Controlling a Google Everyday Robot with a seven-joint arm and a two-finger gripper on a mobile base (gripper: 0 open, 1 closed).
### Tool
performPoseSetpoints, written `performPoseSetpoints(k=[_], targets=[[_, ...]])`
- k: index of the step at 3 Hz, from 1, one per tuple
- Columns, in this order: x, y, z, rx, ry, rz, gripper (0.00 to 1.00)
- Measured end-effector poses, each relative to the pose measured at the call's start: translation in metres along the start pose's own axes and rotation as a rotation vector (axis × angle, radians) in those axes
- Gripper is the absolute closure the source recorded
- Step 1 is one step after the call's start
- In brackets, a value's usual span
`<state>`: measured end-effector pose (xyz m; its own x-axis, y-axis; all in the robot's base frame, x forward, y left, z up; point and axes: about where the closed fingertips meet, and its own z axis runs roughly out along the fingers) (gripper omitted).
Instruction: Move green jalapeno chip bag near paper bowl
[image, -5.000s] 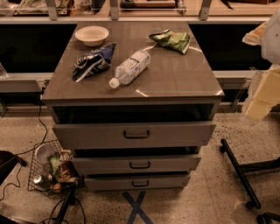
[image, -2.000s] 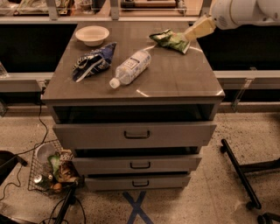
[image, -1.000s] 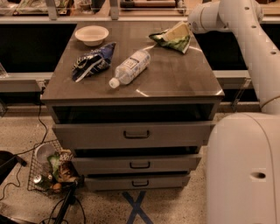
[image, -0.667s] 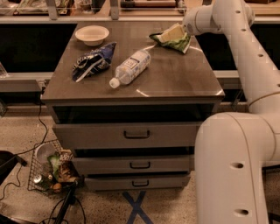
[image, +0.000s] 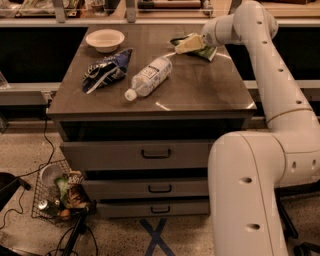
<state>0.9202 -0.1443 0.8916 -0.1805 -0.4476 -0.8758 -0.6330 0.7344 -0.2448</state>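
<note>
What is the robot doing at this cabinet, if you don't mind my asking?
The robot's arm reaches over the far right corner of the cabinet top, with its gripper at the green jalapeno chip bag. The bag lies on the surface, well apart from the paper bowl at the far left corner. A water bottle and a dark blue snack bag lie nearer the front.

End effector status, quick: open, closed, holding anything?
End effector: at the green jalapeno chip bag, far right of the cabinet top; open or closed cannot be told.
</note>
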Motion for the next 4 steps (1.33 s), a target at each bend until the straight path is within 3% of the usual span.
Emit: performPoseSetpoints(k=[2, 3, 4], targets=[[0.021, 0.012, 0.025, -0.029, 0.049, 0.066, 0.00], [0.032, 0.016, 0.032, -0.036, 0.075, 0.094, 0.13], [0.042, 0.017, 0.037, -0.038, 0.090, 0.137, 0.36]])
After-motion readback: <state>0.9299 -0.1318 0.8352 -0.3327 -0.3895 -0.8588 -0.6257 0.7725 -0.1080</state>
